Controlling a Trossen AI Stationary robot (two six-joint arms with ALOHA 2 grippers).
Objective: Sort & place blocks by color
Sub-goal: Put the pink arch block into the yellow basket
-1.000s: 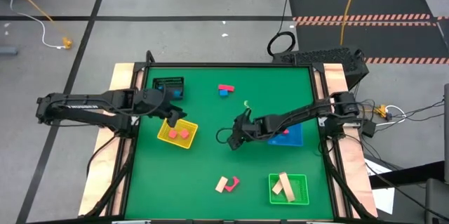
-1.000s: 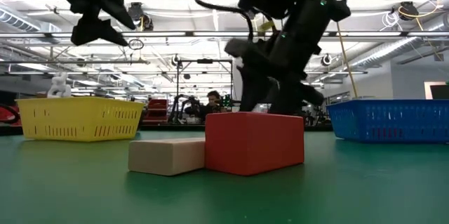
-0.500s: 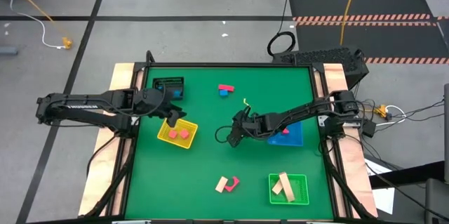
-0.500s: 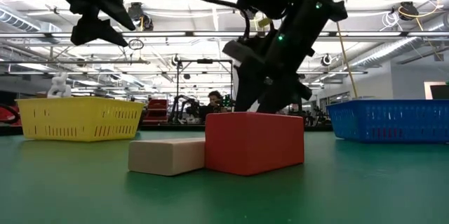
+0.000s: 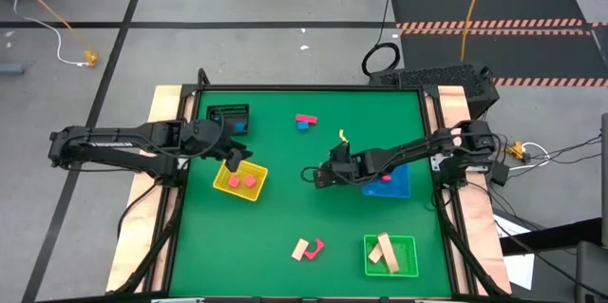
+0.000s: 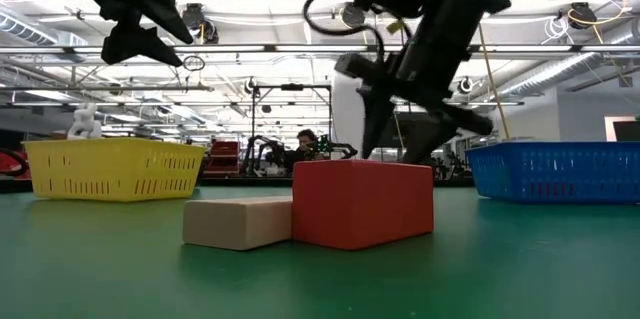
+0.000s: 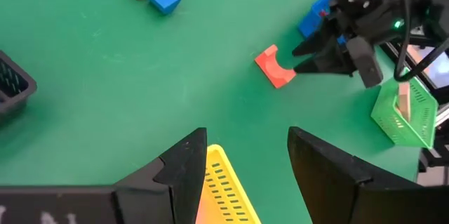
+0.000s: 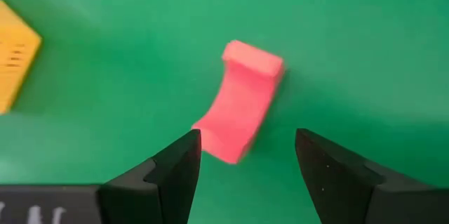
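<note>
Step in hand: approach to grasp. Right end effector (image 8: 242, 157) released, hovering mid-surface, fingers framing red arch block (image 8: 242, 101) lying on green surface (image 5: 285, 208). Left end effector (image 7: 242, 161) released, empty, above yellow tray (image 5: 239, 181). Next: descend, clench on arch.

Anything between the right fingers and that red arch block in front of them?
Nothing visible. The right gripper is open, and the red arch block lies on bare green mat just ahead of its fingers, untouched. The yellow tray sits well off to the side.
</note>
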